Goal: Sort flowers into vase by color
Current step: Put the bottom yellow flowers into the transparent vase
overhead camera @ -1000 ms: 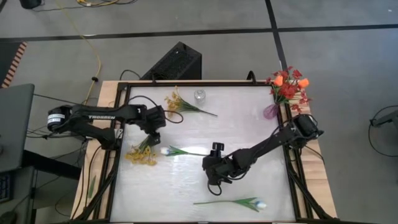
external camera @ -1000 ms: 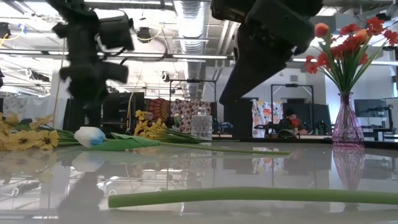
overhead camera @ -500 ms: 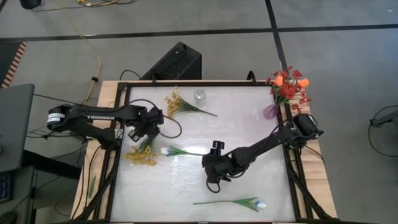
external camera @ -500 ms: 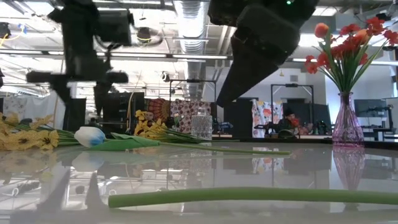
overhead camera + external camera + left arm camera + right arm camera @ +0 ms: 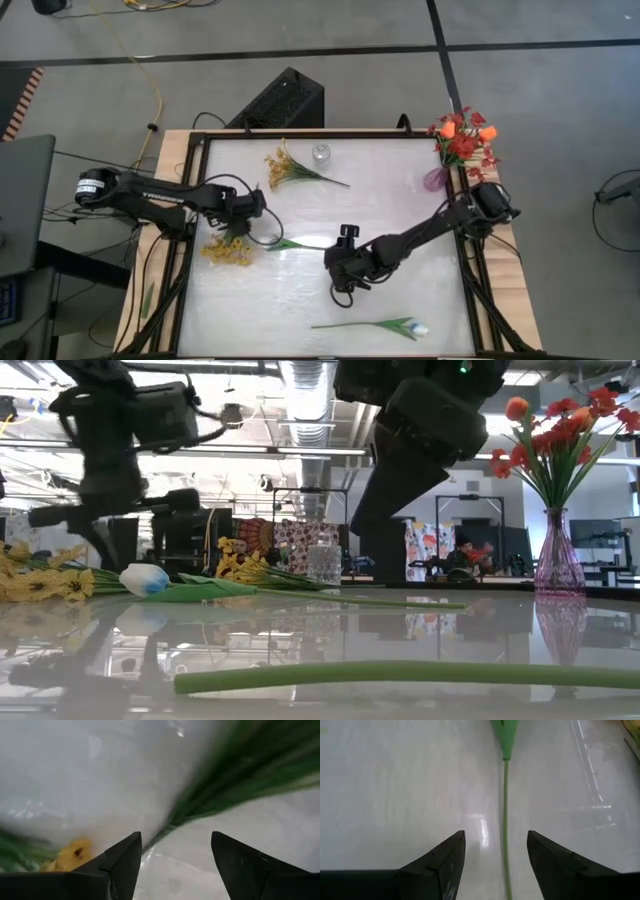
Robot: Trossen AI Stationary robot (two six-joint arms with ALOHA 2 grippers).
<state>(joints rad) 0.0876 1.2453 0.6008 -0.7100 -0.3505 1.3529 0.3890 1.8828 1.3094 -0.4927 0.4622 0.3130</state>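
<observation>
A white tulip lies at the table's middle left. Its bud shows in the low view, and its stem points toward the right. My left gripper hangs open over the stems of a yellow spray, with green leaves between the fingers and a yellow bloom beside them. The yellow spray lies next to the tulip. My right gripper hovers open at mid-table, above a thin green stem. A second white tulip lies near the front edge. Red and orange flowers stand in a purple vase.
A second yellow spray lies at the far middle beside a small clear glass vase. The table's raised dark frame runs around the white top. Bare tabletop shows at the middle right.
My left gripper has rolled about a quarter turn and dropped a little toward the near edge, ending over the near yellow spray's stems, beside the white tulip's bud end, which it now hides in the high view. The flowers lie where they were.
</observation>
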